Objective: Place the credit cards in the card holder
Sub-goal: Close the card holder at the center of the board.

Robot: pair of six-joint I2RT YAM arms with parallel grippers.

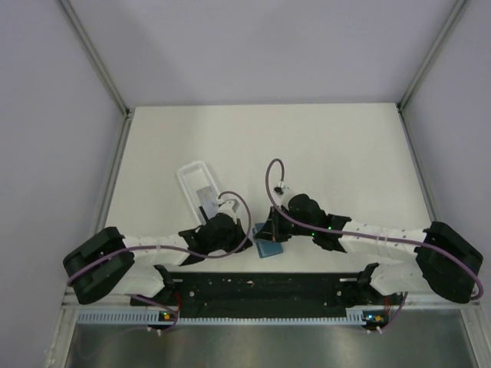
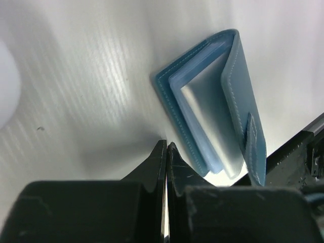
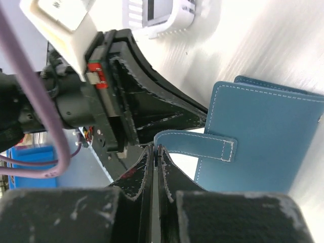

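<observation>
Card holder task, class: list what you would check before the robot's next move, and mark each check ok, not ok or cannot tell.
1. The right gripper pinches the card holder by its snap tab: ok.
2. The card holder stands open enough for a card: cannot tell; it gapes only partly.
3. The left gripper carries a card: not ok; shut, empty.
4. The credit cards lie in the white tray: ok.
</observation>
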